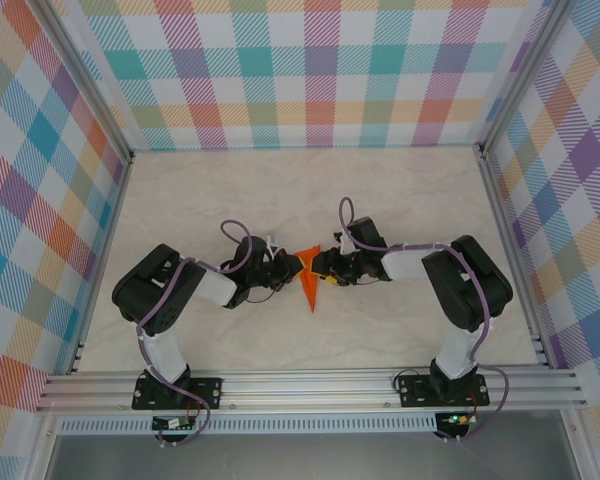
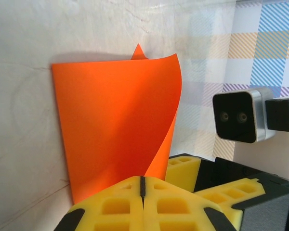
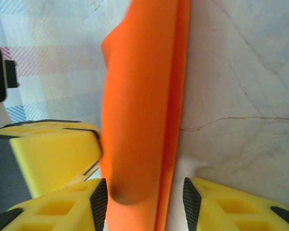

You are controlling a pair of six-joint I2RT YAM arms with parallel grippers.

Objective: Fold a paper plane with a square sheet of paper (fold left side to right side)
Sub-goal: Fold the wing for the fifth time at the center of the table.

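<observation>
Orange paper [image 2: 115,130] (curled), pinched by left gripper [image 2: 142,187]

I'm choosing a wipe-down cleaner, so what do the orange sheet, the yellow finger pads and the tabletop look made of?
The orange sheet looks like thin matte paper: it curls and holds a bend. The yellow finger pads seem moulded plastic or rubber, matte, with cut-out pockets. The tabletop is smooth and pale with marble-like veins, perhaps laminate.
</observation>
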